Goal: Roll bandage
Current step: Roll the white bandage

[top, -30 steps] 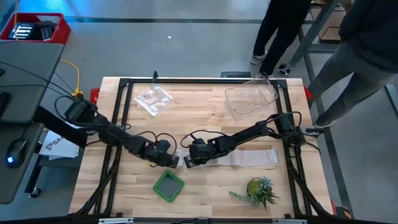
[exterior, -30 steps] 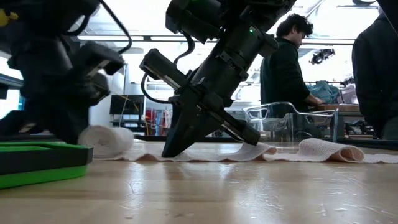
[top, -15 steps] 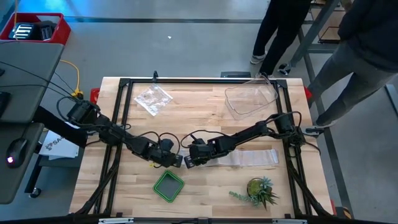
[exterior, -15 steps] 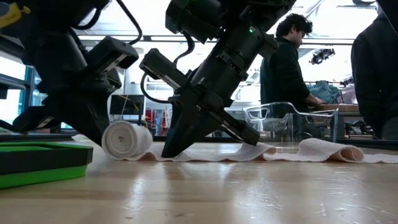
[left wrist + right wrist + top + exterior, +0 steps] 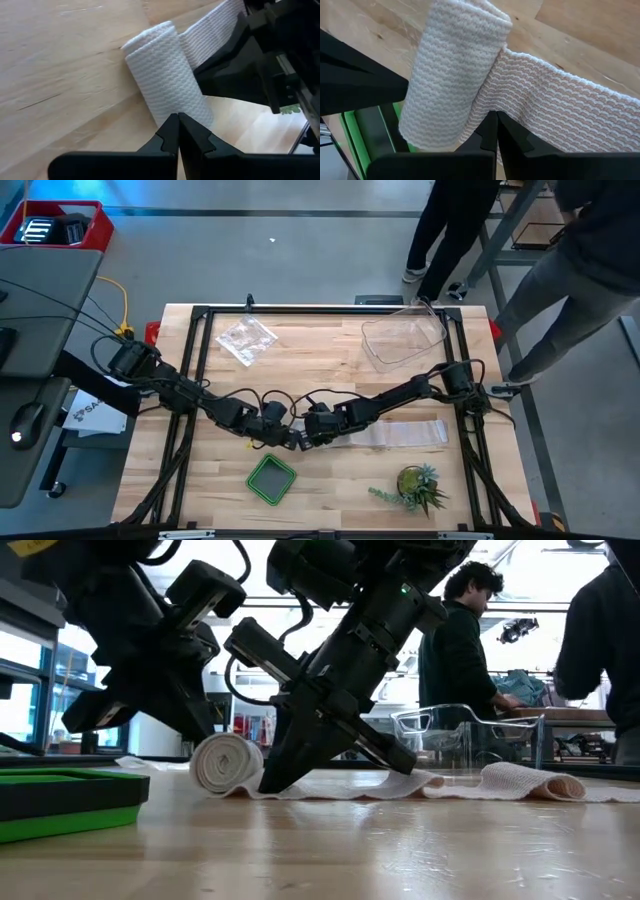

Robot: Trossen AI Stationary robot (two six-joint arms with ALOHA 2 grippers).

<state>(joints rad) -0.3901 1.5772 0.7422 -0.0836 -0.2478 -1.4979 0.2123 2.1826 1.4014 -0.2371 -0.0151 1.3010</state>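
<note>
Lying mid-table toward the front edge, your bandage [image 5: 385, 434] was part rolled, its roll [image 5: 226, 762] between both grippers. Your left gripper [image 5: 291, 438] touched the roll, jaws together; your right gripper [image 5: 304, 439] pinned the strip, jaws together.

Bandage [image 5: 167, 80]: white, fine waffle-like weave, faint pinkish tint on flat strip [image 5: 570, 112]. Table [image 5: 330, 485]: pale wood, visible grain. Small square tray [image 5: 271, 478]: bright green rim, dark centre. Tub [image 5: 403, 338]: clear plastic. Potted plant [image 5: 416, 486]: green, spiky. Both grippers [image 5: 177, 131] [image 5: 496, 129]: black. Floor bin [image 5: 55, 225]: red.
</note>
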